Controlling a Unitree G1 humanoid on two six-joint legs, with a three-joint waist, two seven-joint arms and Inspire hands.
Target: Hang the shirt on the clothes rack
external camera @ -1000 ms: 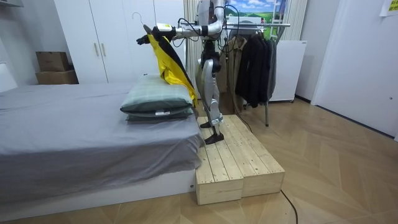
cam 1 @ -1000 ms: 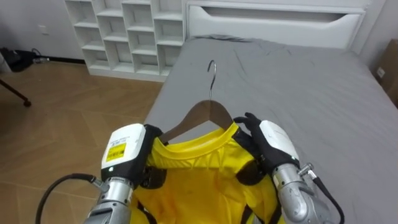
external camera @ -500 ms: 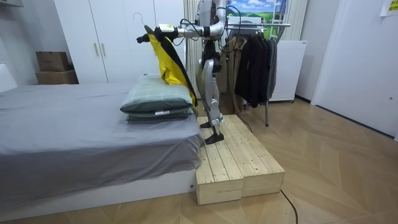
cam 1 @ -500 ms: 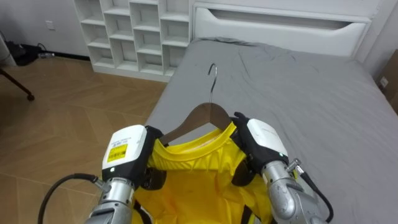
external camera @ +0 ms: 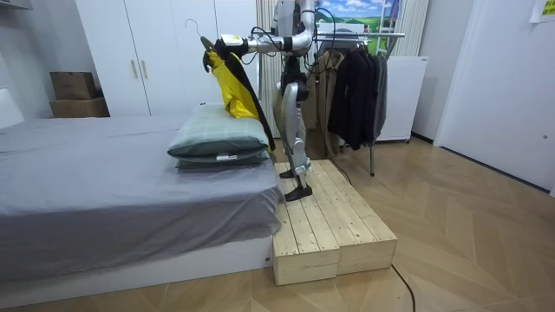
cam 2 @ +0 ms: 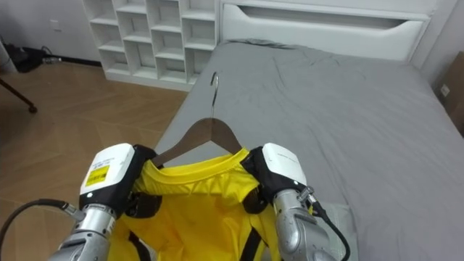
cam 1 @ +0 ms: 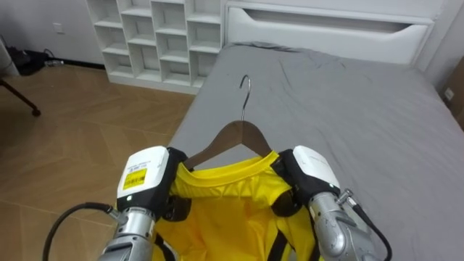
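While both arms reached out over the bed (cam 1: 362, 109), the yellow shirt (cam 1: 232, 214) hung in the air on a wooden hanger (cam 1: 235, 138), above the stacked pillows (external camera: 221, 139) at the bed's corner nearest the robot. The left robot hand (cam 1: 148, 177) clasped a shoulder of the shirt, dark fingers curled into the cloth over the hanger's arm, and the right robot hand, still partly open, was closing at the other shoulder. The shirt looked light, soft and limp, likely to slide off the smooth wood if tilted. The stiff hanger seemed the surer hold, leaving its metal hook (cam 1: 245, 87) free. The clothes rack (external camera: 373, 35), hung with dark garments, stood behind the robot, so a turn on the narrow wooden platform (external camera: 334, 225) seemed needed. White shelves (cam 1: 156, 36) stood beyond the bed's left edge.
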